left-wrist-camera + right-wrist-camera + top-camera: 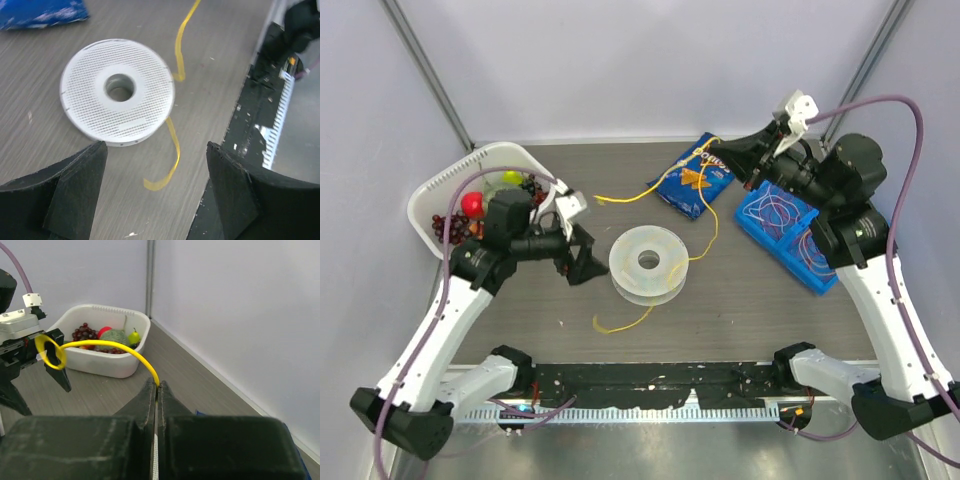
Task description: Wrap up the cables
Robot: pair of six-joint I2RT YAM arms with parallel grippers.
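Observation:
A yellow cable (708,232) runs from my right gripper (720,150) down to the translucent white spool (648,262). Its loose end (620,325) curls out on the table in front of the spool. The right gripper (158,385) is shut on the yellow cable (115,345), held raised above the blue bag. My left gripper (582,255) is open and empty, just left of the spool. In the left wrist view its open jaws (155,150) frame the spool (117,90) and the cable end (170,165). More thin cables (780,212) lie coiled in the blue tray.
A white basket (440,190) of fruit stands at the back left. A blue snack bag (695,182) lies behind the spool. A blue tray (820,280) sits on the right under my right arm. A black strip (650,380) runs along the near edge.

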